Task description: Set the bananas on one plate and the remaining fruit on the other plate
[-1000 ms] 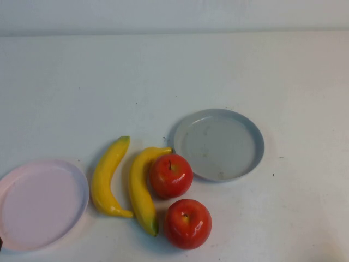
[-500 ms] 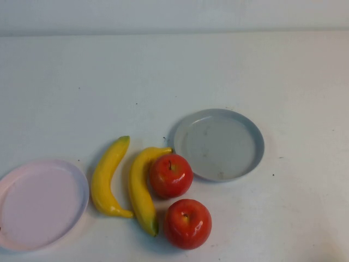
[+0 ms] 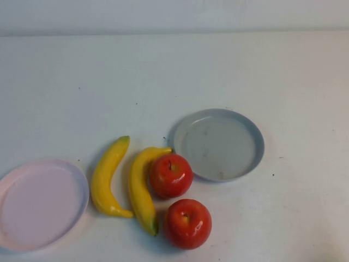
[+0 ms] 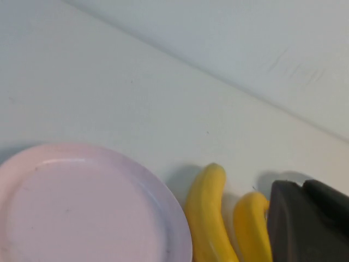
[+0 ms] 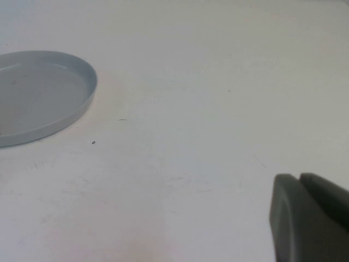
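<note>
Two yellow bananas [image 3: 108,178] [image 3: 142,188] lie side by side on the white table, between the pale pink plate [image 3: 41,203] at the near left and the grey-blue plate [image 3: 219,144]. Two red apples [image 3: 171,175] [image 3: 187,223] sit just right of the bananas, one touching the right banana. Both plates hold nothing. Neither arm shows in the high view. In the left wrist view my left gripper [image 4: 303,188] is shut and holds nothing, hovering near the bananas [image 4: 210,218] and pink plate [image 4: 82,207]. My right gripper [image 5: 300,181] is shut over bare table, right of the grey-blue plate [image 5: 38,98].
The white table [image 3: 174,76] stretches back to a pale wall. Nothing else stands on it.
A small dark bit of the left arm at the near-left edge of the high view has drawn back out of sight. The fruit and plates have not moved.
</note>
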Action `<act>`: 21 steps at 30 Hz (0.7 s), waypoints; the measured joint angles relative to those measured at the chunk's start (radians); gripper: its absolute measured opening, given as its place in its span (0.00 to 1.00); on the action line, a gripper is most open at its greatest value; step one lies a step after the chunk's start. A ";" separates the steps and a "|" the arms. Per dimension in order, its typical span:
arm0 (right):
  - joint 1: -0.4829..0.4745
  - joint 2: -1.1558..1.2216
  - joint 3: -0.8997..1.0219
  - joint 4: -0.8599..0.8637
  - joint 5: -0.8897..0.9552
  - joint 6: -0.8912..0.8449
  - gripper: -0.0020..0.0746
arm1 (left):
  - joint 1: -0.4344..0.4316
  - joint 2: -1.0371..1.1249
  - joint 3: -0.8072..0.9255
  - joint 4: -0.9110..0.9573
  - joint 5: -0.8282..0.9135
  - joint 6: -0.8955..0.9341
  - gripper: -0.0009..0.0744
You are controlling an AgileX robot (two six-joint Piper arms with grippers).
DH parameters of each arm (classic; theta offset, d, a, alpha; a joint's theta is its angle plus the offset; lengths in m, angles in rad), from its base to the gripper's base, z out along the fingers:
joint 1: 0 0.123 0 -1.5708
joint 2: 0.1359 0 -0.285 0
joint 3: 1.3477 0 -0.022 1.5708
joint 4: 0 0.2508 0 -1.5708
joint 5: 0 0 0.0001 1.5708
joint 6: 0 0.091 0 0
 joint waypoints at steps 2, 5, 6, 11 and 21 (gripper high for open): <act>0.000 0.000 0.000 0.000 0.000 0.000 0.01 | 0.000 0.067 -0.097 0.000 0.112 0.000 0.01; 0.000 0.000 0.000 0.000 0.000 0.000 0.01 | 0.000 0.215 -0.267 0.000 0.291 0.034 0.01; 0.000 0.000 0.000 0.000 0.000 0.000 0.01 | 0.000 0.270 -0.321 0.000 0.359 0.059 0.01; 0.000 0.000 0.000 0.000 0.000 0.000 0.01 | 0.000 0.522 -0.529 -0.009 0.626 0.270 0.01; 0.000 0.000 0.000 0.000 0.000 0.000 0.01 | -0.034 0.959 -0.772 -0.038 0.763 0.538 0.01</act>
